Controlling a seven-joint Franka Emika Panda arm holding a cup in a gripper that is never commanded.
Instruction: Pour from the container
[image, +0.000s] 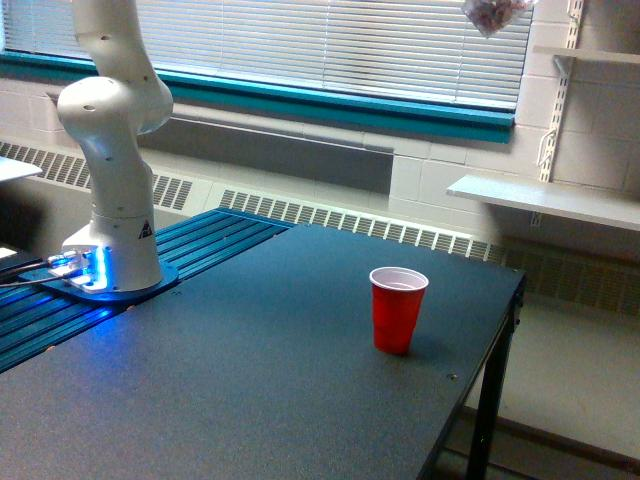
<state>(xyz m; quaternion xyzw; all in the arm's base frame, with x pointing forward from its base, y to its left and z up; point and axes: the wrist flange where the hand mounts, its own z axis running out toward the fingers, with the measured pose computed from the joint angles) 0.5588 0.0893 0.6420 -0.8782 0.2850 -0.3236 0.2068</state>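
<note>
Exterior view first: the clear container (490, 14) sits right at the top edge of the frame, high above the table, pinkish-white pieces showing through its wall, and most of it is cropped. What carries it is out of shot, so the gripper itself cannot be seen and its grip cannot be judged. Well below, and toward the exterior view's left of the container, a red plastic cup (398, 309) stands upright and open-mouthed on the dark table (250, 380), near the table's far right corner. The white Panda arm (110, 150) rises from its blue-lit base (85, 275) at the exterior view's left and leaves the frame at the top. This looks like the carry stage, nothing poured yet; the next move probably calls for bringing the container down over the cup's mouth before tilting, or pieces could scatter.
</note>
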